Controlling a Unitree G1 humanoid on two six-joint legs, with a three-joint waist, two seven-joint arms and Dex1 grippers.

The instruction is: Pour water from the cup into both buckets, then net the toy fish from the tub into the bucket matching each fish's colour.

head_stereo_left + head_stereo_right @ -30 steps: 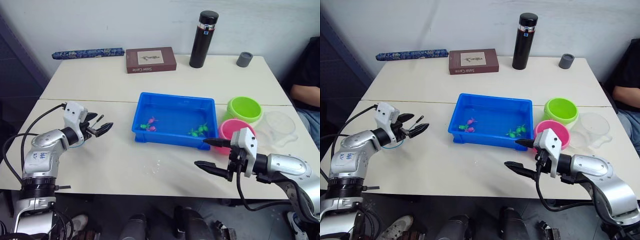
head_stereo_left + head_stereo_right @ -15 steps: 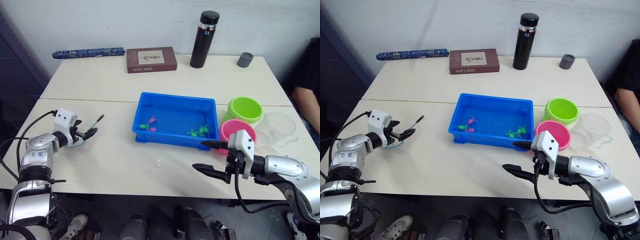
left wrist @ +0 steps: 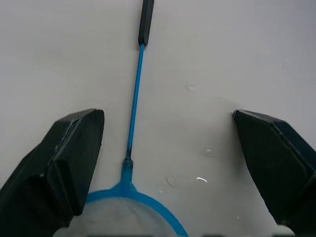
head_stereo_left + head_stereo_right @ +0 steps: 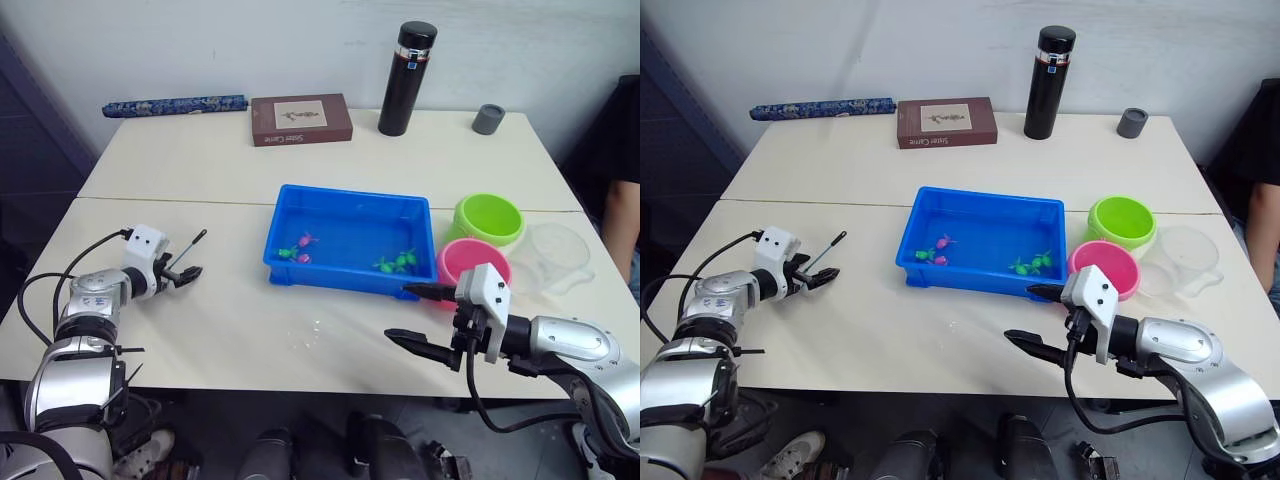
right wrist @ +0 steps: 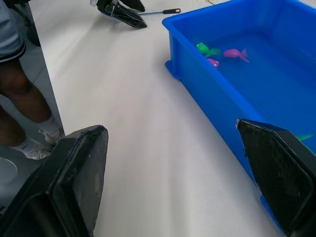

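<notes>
Left gripper: fingers spread wide, holding nothing; it has come down to the table from a raised pose a second ago and now straddles the net.
Net: lying flat on the table, hoop between the fingers, handle pointing toward the tub.
Meaning: the grasp looks set up, closing on the handle near the hoop is likely next.
Right gripper: open and empty, hovering just in front of the tub, barely shifted.
Toy fish: green and pink ones in the tub water, none netted yet.
Buckets: green and pink just right of the tub.
Cup: standing beyond them, seemingly empty.
</notes>
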